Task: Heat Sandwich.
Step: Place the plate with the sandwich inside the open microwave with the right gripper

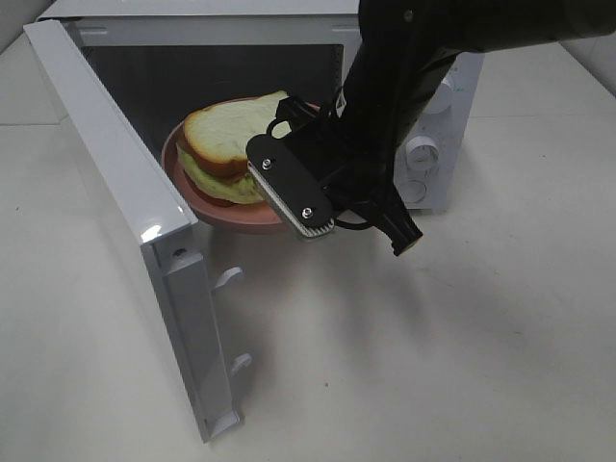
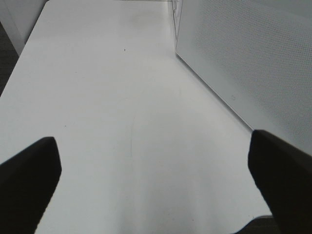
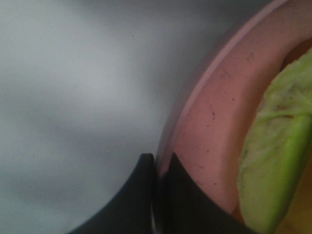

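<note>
The sandwich (image 1: 231, 140), white bread with green leafy filling, lies on a round pink plate (image 1: 231, 214). My right gripper (image 1: 300, 214) is shut on the plate's near rim and holds it at the open mouth of the white microwave (image 1: 445, 106), partly inside the cavity. In the right wrist view the gripper (image 3: 157, 168) pinches the pink rim (image 3: 214, 122), with the green filling (image 3: 278, 161) beside it. My left gripper (image 2: 155, 161) is open and empty over bare table next to the microwave door; it does not show in the high view.
The microwave door (image 1: 115, 183) stands swung wide open to the left, its handle side toward the front; its perforated panel shows in the left wrist view (image 2: 253, 63). The white table (image 1: 462, 366) spreads in front and to the right.
</note>
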